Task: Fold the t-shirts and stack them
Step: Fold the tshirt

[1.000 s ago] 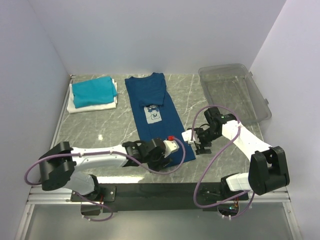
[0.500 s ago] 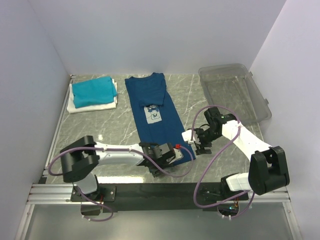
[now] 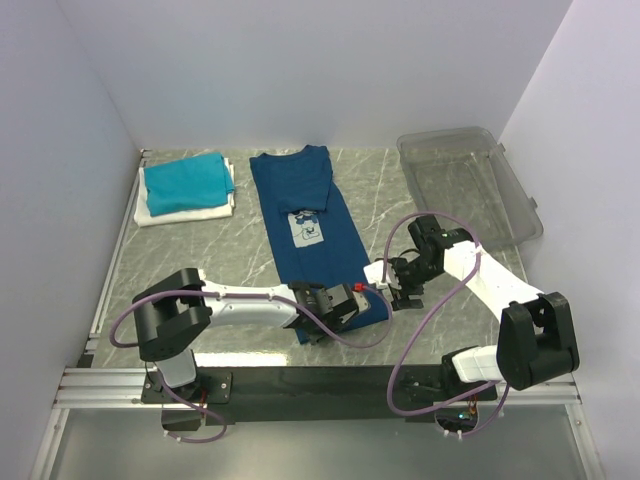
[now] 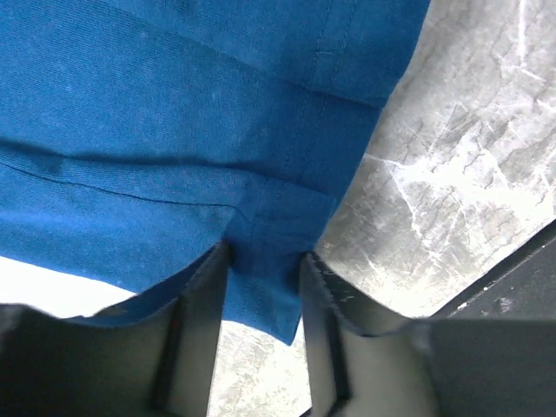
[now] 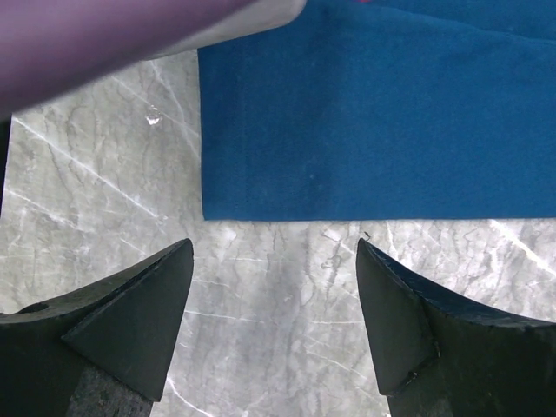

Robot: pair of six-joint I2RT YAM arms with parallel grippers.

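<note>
Grey marble table (image 3: 225,262), white walls (image 3: 300,70) (evenly lit)

1. The navy t-shirt (image 3: 300,185) lies flat, folded lengthwise into a long strip. Its collar is at the far end and its hem at the near end, and its pale square print (image 3: 309,230) faces up. One near hem corner is puckered.
2. The teal t-shirt (image 3: 185,180) is folded into a rectangle and rests on the white one, at the far left.
3. The white t-shirt (image 3: 190,212) is folded and lies beneath the teal one, with its near edge showing.
</note>
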